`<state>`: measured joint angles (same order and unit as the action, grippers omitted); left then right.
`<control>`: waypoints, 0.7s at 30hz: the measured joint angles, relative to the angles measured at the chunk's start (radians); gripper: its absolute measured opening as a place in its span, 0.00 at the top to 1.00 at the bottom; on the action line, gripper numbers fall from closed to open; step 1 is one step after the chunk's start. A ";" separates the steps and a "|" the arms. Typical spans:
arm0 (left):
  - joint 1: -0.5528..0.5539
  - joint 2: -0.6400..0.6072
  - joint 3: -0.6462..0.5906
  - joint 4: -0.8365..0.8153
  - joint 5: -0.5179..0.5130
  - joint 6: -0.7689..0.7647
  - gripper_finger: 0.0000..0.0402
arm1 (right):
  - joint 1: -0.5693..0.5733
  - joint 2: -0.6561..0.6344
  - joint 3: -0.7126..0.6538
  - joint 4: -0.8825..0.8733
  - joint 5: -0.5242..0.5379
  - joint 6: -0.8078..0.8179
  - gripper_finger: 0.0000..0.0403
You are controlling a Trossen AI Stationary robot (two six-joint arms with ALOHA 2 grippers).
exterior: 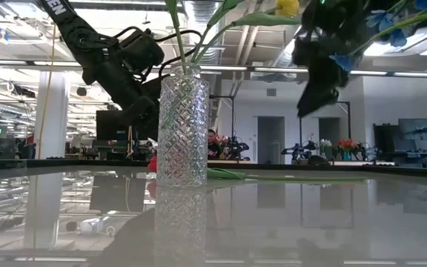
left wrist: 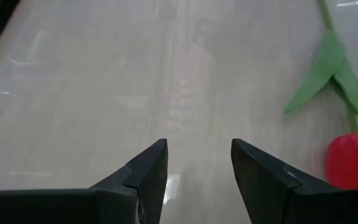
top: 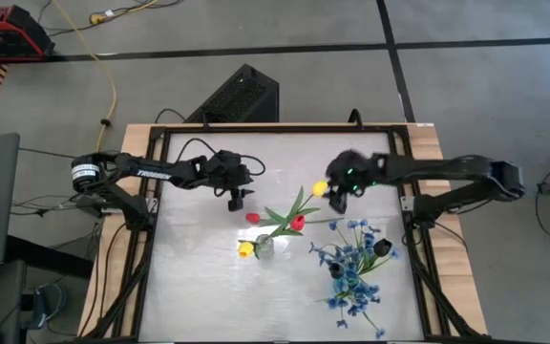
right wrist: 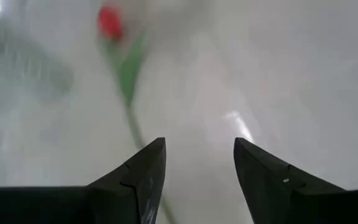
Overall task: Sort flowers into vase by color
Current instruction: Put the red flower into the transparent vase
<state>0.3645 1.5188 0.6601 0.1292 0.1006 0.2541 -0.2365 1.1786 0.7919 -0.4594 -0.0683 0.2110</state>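
Observation:
A cut-glass vase (exterior: 182, 130) stands mid-table (top: 264, 247) and holds green stems. One yellow tulip (top: 245, 249) droops at its rim. Another yellow tulip (top: 320, 188) leans out of it toward the far right. A red tulip (top: 252, 218) lies on the table beside the vase, and a second red tulip (top: 297, 223) stands in the vase, leaning right. Blue sprays (top: 351, 272) and a black-headed stem (top: 382, 247) bunch together near the right. My left gripper (left wrist: 197, 168) is open above the table, left of the first red tulip (left wrist: 353, 162). My right gripper (right wrist: 197, 168) is open, beside the leaning yellow head, and holds nothing.
The table frame (top: 151, 220) runs along both sides, with the arm bases at mid-height. A green leaf pair (left wrist: 331, 68) lies on the table beyond the red head. Bare tabletop (top: 199, 287) lies left of and nearer than the vase. What the blue sprays stand in does not show.

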 joint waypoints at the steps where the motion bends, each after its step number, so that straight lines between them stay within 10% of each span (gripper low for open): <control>1: 0.000 0.000 0.000 0.000 0.011 -0.002 0.58 | 0.019 0.031 -0.013 0.024 -0.013 -0.017 0.47; 21: 0.099 0.000 -0.041 0.073 0.214 -0.102 0.58 | 0.186 0.510 -0.029 0.353 -0.013 -0.118 0.61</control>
<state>0.4631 1.5188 0.6189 0.2021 0.3146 0.1522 -0.0507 1.6882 0.7626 -0.1066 -0.0811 0.0930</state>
